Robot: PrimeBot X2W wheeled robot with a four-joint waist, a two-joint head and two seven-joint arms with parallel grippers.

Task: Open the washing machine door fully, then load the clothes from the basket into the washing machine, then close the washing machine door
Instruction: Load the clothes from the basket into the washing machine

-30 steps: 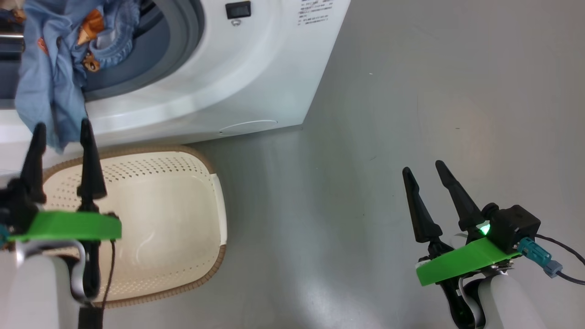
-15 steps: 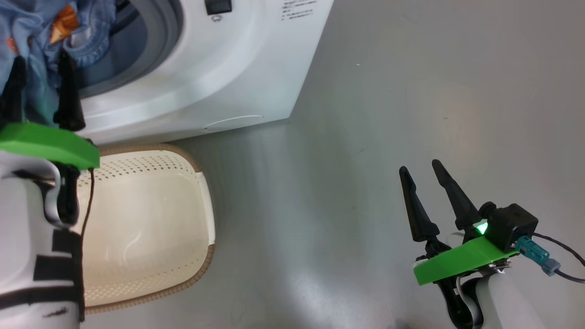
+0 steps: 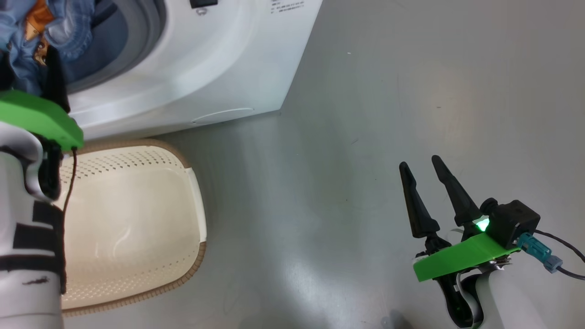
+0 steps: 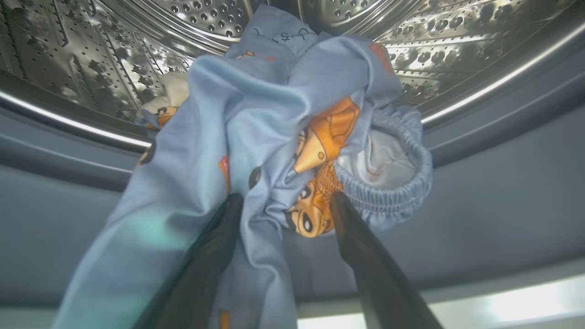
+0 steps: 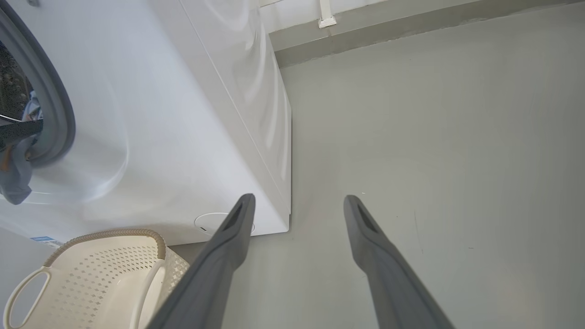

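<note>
The basket [image 3: 132, 214] sat empty on the floor beside the washer [image 3: 205, 68], the clothes [image 4: 256, 119] draped over its drum lip at the wide left pincer [image 4: 285, 197], and the right pincer [image 3: 418, 161] hung wide, leaving tucking-in and door-closing.

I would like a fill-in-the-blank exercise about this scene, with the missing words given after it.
1. The basket is ____; no garment lies in it.
2. The clothes trail out of the washing machine's steel ____.
3. The left gripper, jaws ____, has one finger on each side of the clothes.
4. The right gripper holds nothing, above the grey ____.
Missing words: empty; drum; open; floor.
</note>
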